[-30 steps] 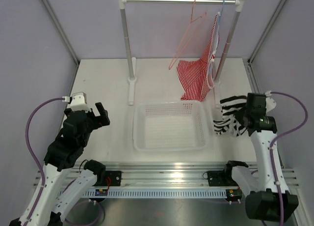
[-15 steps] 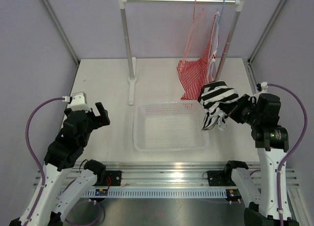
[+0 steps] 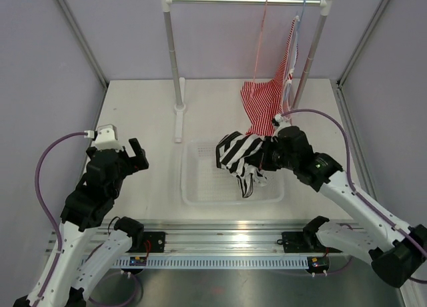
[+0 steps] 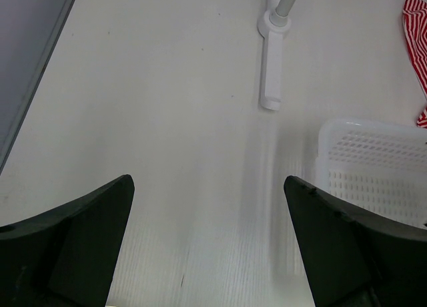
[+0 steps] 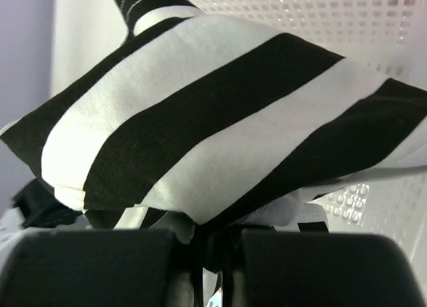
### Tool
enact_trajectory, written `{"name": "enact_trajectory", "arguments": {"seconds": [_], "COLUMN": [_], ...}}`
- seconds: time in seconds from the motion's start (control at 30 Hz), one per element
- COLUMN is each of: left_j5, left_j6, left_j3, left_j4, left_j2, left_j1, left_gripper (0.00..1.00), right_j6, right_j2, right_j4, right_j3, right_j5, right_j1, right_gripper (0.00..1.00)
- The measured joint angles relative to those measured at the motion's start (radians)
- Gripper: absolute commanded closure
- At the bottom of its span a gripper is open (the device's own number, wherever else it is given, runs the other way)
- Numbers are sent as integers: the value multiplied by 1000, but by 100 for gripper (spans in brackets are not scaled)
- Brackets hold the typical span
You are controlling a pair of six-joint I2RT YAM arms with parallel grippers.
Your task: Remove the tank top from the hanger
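my right fingers (image 5: 248,255) clenched on black-and-white striped cloth tank top (image 3: 239,152) over white plastic basket (image 3: 197,195); 6 o'clock tail may snag rim; left fingers (image 4: 73,243) released

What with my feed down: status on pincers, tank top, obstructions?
Left pincer open, idle. Right pincer shut on tank top, off the hanger, above basket. Nothing blocking.

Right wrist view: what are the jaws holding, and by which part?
The tank top, pinched by a bunched fold of cloth; which part of the garment that is cannot be told. It hangs over the white basket.
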Motion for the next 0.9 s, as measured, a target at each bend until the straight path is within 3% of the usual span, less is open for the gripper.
{"name": "enact_trajectory", "arguments": {"seconds": [0.17, 0.2, 0.23, 0.33, 0.57, 0.77, 0.9], "left_j5": [-5, -7, -9, -18, -45, -48, -48], "left_j6": [0, 0, 0, 0, 0, 3, 19], "left_j3": [0, 0, 0, 0, 0, 0, 0], "left_j4": [0, 0, -1, -1, -2, 0, 0], "left_j2": [2, 3, 6, 12, 21, 18, -2], "left_j1": [0, 0, 0, 2, 45, 145, 153], "left_gripper": [1, 1, 1, 1, 1, 1, 1], "right_j6": [6, 6, 11, 8, -60, -122, -148], "right_j2": [145, 175, 200, 246, 208, 7, -100], "right_j4": [108, 132, 149, 153, 27, -124, -258], "right_j3": [-67, -75, -83, -86, 22, 113, 172], "right_j5": [121, 145, 168, 225, 392, 637, 754], "right_j1": [98, 111, 124, 166, 193, 190, 171], "right_gripper": [97, 66, 46, 2, 0, 1, 1]}}
